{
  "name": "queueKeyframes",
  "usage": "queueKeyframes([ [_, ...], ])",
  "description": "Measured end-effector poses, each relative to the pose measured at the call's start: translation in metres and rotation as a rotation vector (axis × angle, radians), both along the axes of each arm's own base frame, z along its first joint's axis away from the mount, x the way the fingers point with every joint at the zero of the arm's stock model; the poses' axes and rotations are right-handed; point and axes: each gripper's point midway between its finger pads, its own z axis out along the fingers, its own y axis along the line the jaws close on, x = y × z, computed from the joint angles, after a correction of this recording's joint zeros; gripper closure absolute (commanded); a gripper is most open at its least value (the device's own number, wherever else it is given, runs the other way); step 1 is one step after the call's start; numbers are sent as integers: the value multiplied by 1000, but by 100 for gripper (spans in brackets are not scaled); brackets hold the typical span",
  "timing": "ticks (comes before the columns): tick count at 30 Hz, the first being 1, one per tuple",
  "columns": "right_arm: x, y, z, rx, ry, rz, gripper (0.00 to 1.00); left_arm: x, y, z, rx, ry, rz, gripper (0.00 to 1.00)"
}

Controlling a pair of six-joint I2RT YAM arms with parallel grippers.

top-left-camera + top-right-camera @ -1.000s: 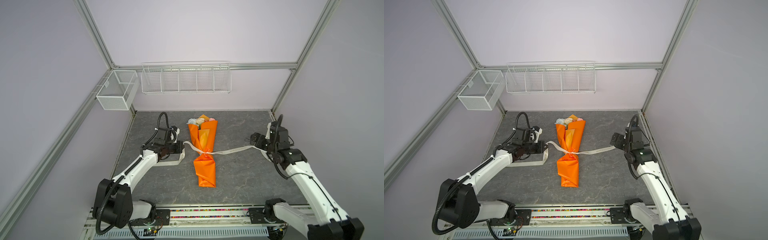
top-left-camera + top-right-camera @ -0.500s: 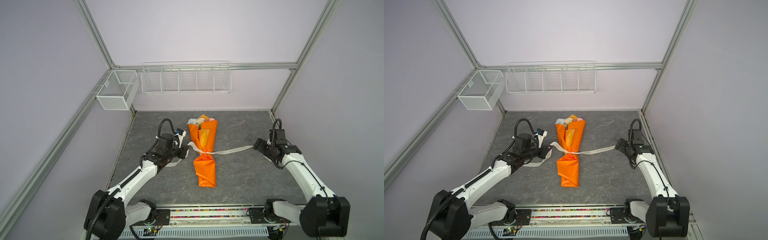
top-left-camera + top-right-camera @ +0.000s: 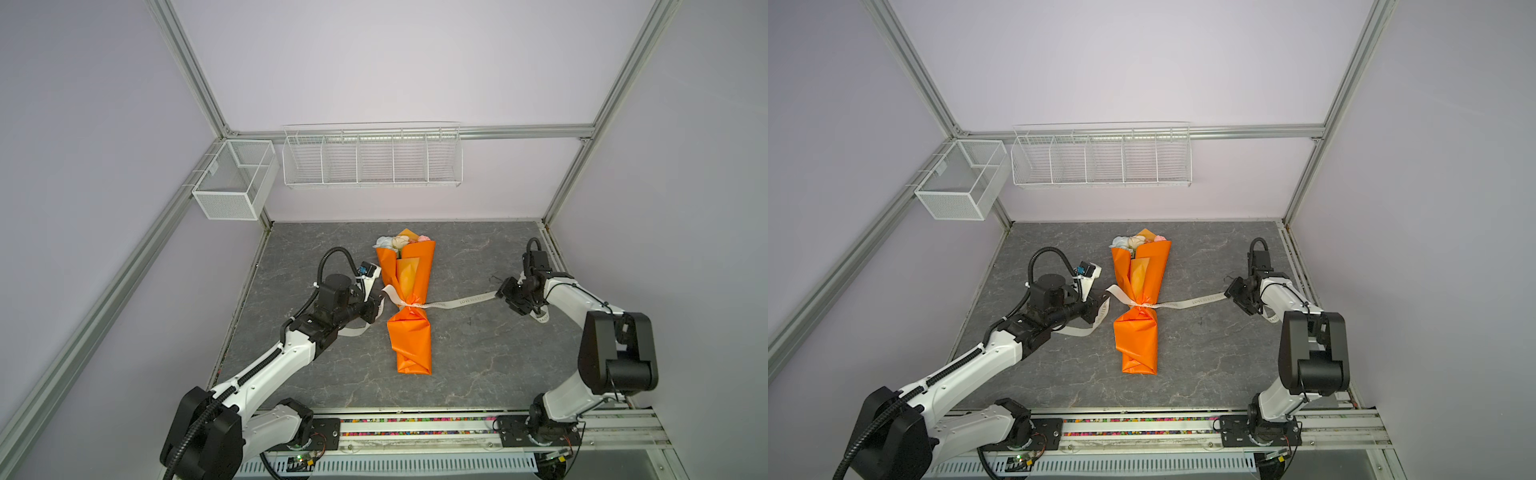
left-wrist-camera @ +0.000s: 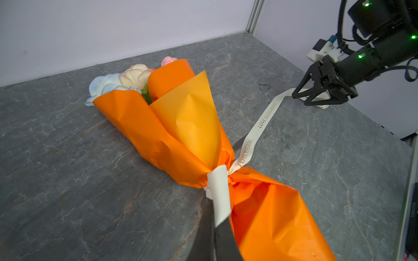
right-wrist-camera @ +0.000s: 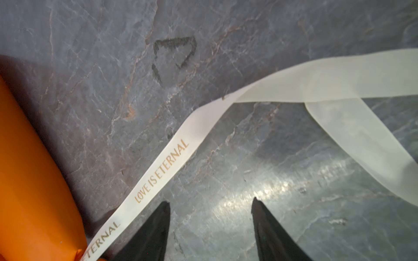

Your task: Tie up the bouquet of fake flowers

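The bouquet of fake flowers (image 3: pixel 409 291) (image 3: pixel 1142 291) lies mid-table in orange paper, with pale rose heads (image 4: pixel 133 78) at its far end. A cream lettered ribbon (image 3: pixel 465 301) (image 4: pixel 260 126) is tied round its waist. My left gripper (image 3: pixel 376 309) (image 4: pixel 213 226) is just left of the waist, shut on the ribbon's left end. My right gripper (image 3: pixel 505 297) (image 5: pixel 210 201) is low over the ribbon's right end (image 5: pixel 172 158). Its jaws are open with only table between them, and the ribbon passes beside one fingertip (image 5: pixel 164 206).
Ribbon slack (image 3: pixel 353 332) lies under my left wrist, and more curls near the right wall (image 5: pixel 362 135). Wire baskets (image 3: pixel 372 156) (image 3: pixel 235 183) hang on the back and left walls. The right wall and frame post (image 3: pixel 557 199) stand close behind my right arm.
My left gripper has carried its ribbon end rightward, close to the bouquet's waist. My right gripper has dropped far toward the ribbon, and its jaws have narrowed.
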Motion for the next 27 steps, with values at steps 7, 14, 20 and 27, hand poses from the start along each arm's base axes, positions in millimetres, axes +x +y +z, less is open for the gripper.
queueKeyframes([
  [7, 26, -4, -16, 13, 15, -21, 50, 3, -2, -9, 17, 8, -9, 100],
  [14, 38, -6, -29, 18, 38, -31, 59, 2, -9, -4, -8, -9, -38, 100],
  [20, 49, -6, -34, 19, 32, -21, 86, 3, -15, -9, -15, 6, -63, 100],
  [27, 57, -3, -27, -9, 5, 34, 93, 2, -25, -9, -21, 8, -91, 100],
])
